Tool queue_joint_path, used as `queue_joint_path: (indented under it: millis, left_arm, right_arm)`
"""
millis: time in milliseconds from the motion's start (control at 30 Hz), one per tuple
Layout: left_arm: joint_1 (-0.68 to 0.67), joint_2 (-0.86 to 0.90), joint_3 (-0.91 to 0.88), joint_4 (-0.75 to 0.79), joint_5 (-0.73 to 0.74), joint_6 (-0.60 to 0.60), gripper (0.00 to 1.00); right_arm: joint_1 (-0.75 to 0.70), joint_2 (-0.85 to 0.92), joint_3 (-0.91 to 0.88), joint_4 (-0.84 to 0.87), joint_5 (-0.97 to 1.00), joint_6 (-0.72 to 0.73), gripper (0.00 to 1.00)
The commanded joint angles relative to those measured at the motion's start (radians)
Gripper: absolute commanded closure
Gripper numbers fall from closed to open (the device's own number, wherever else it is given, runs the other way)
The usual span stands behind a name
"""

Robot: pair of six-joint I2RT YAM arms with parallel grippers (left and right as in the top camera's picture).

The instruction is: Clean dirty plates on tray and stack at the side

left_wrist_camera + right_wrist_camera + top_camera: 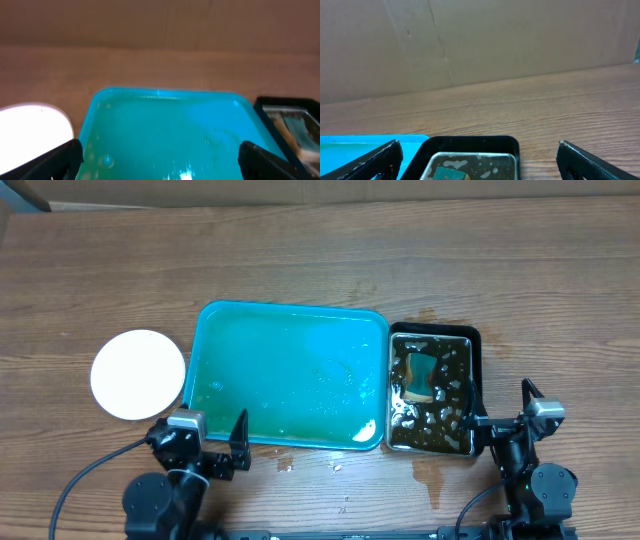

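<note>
The teal tray (pixel 290 370) lies mid-table, wet, with nothing on it; the left wrist view shows it (pixel 165 125) in the lower middle of the frame, and its corner (pixel 365 142) appears in the right wrist view. On the table left of the tray sits a white round plate (pixel 138 373), bright at the left edge (pixel 30 127); I cannot tell if others lie under it. My left gripper (pixel 200 442) hangs open over the tray's near left rim, jaws wide and empty (pixel 160 150). My right gripper (pixel 498 415) is open at the black pan's near right corner, also empty (pixel 479 150).
A black pan (pixel 432 332) of murky water touches the tray's right side, with a green sponge (pixel 420 375) in it (pixel 447 174). Water drops and a wet stain (pixel 335 467) mark the wood in front of the tray. A cardboard wall stands behind the table.
</note>
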Motion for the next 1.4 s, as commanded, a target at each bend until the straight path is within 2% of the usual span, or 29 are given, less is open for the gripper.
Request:
queue_joint_path:
  millis: [0,233,333,567,1367]
  left_arm:
    - [-0.008,-0.082,-0.111,0.127,-0.013,0.007,0.0]
    - [-0.011,-0.079,-0.301,0.568,-0.075,0.009,0.0]
    - [-0.011,-0.079,-0.371,0.676,-0.089,0.008,0.0]
    - [-0.018,-0.079,-0.379,0.469,-0.091,0.008,0.0]
    - [-0.018,-0.078,-0.379,0.468,-0.095,0.008,0.0]
  right_arm:
    - [-0.006,-0.011,-0.01,0.008,-0.006,-0.004,0.0]
    - [-0.006,-0.011,-0.01,0.008,-0.006,-0.004,0.0]
    - [-0.006,-0.011,-0.01,0.008,-0.006,-0.004,0.0]
    - [-0.006,-0.011,-0.01,0.008,-0.006,-0.004,0.0]
    - [-0.006,-0.011,-0.01,0.008,-0.006,-0.004,0.0]
